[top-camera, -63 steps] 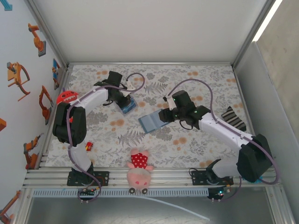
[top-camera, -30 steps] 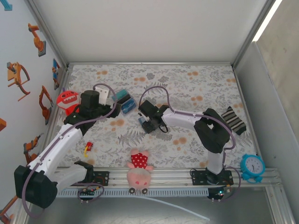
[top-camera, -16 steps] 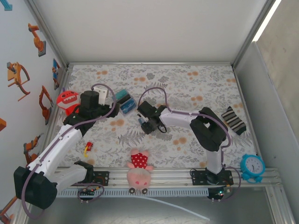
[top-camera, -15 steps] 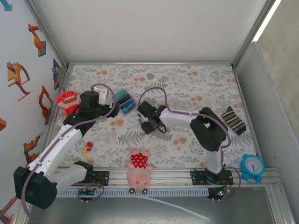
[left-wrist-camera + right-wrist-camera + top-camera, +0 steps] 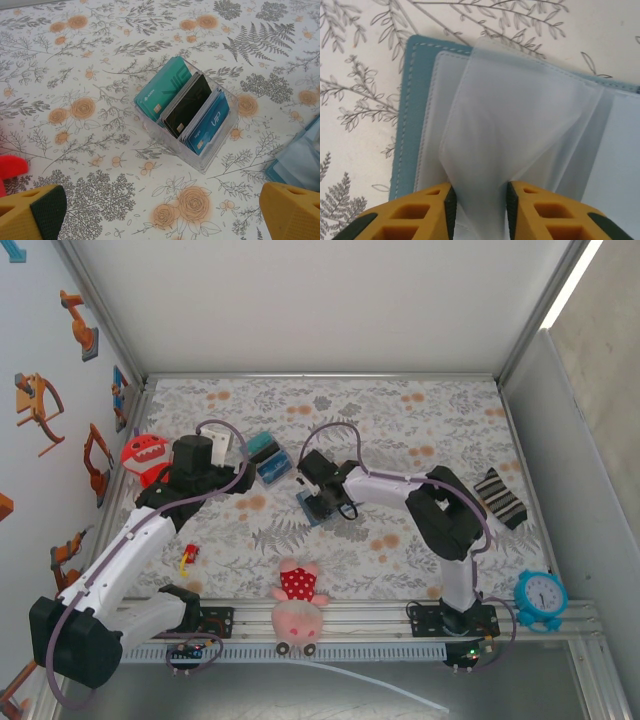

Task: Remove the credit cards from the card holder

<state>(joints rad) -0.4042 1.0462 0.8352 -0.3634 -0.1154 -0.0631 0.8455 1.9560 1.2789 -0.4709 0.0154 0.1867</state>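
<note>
Card holder (image 5: 402, 125) lies open on the floral cloth (image 5: 400, 410) mid-table. My right pincer (image 5: 479, 200) is clenched on its clear sleeve (image 5: 520, 110) — I'd lift slowly, pinch held low, or the slick plastic may slip. My left pincer (image 5: 160, 215) hangs released over the card tray (image 5: 205, 162).

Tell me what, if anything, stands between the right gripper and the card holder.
Nothing visible does. The right gripper is right at the card holder, which lies open on the table. A clear sleeve of the holder stands up between the gripper's fingers, which appear to pinch it.
</note>
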